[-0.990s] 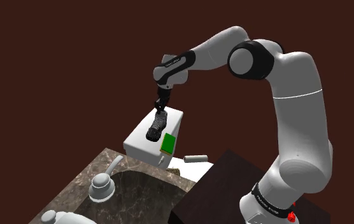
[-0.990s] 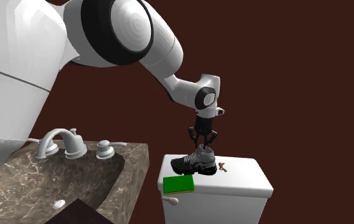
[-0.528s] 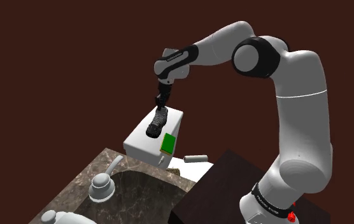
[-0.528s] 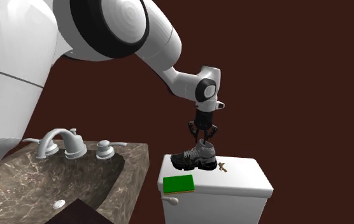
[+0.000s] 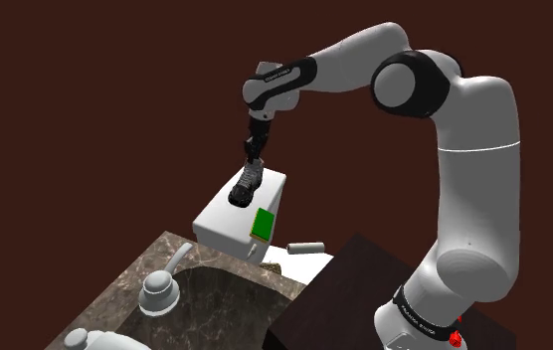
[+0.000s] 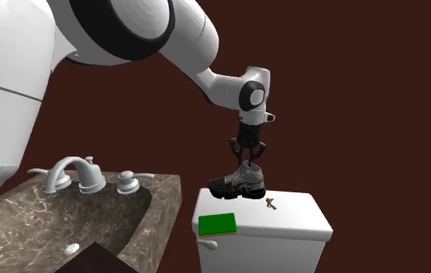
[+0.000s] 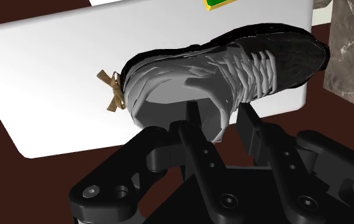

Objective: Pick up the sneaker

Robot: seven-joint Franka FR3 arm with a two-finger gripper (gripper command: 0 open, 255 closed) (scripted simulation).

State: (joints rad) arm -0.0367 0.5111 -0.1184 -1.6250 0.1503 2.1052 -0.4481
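Observation:
A dark grey and black sneaker (image 6: 238,183) hangs just above the white toilet tank lid (image 6: 291,223), toe pointing to the second exterior view's left. My gripper (image 6: 247,161) comes down from above and is shut on the sneaker's heel collar. In the shoulder view the sneaker (image 5: 248,185) dangles below the gripper (image 5: 254,153), over the tank (image 5: 220,227). Close up, the wrist view has the gripper (image 7: 223,124) with one finger inside the shoe's opening and the other outside, clasping the sneaker (image 7: 233,63) above the lid (image 7: 48,89).
A green block (image 6: 217,224) and a small gold bow (image 6: 270,205) lie on the tank lid. A marble counter with a sink (image 6: 90,221) and a faucet (image 6: 70,174) lies beside the tank. A grey cylinder (image 5: 305,248) rests near the dark stand (image 5: 349,288).
The gripper has risen with the sneaker in it; the shoe has come up off the tank lid and shifted slightly to the second exterior view's right.

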